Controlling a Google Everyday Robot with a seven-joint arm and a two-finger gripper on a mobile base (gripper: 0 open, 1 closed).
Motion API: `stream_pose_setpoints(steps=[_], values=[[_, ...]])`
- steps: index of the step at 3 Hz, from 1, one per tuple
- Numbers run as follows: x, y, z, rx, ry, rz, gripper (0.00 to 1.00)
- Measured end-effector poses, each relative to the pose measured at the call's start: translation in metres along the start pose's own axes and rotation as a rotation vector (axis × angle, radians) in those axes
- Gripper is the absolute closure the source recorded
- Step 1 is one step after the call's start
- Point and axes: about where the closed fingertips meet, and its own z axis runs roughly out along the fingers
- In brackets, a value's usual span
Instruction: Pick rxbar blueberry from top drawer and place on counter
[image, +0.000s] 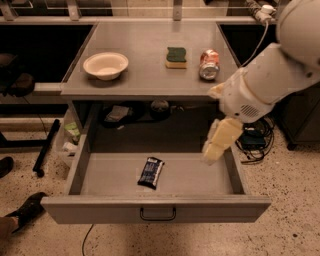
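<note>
The rxbar blueberry (151, 172), a dark navy bar with pale lettering, lies flat on the floor of the top drawer (155, 209), near its middle. The drawer is pulled fully open, its dark handle (157, 215) facing me. The grey counter (145, 75) stands above and behind it. My white arm comes in from the upper right. My pale gripper (216, 149) hangs over the drawer's right side, pointing down, to the right of the bar and apart from it. It holds nothing that I can see.
On the counter stand a cream bowl (105, 65) at the left, a green-and-yellow sponge (176, 56) and a red can (209, 64) at the right. Clutter (117, 114) lies on the shelf behind the drawer. Cables (254, 141) lie on the floor at the right, a shoe (27, 210) at the left.
</note>
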Motion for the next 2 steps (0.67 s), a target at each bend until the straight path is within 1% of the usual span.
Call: stream_pose_setpoints(steps=[1, 2], values=[[-0.0264, 0.002, 0.0597, -0.019, -0.097, 0.016, 0.0], [-0.0264, 0.002, 0.0598, -0.019, -0.097, 0.016, 0.0]])
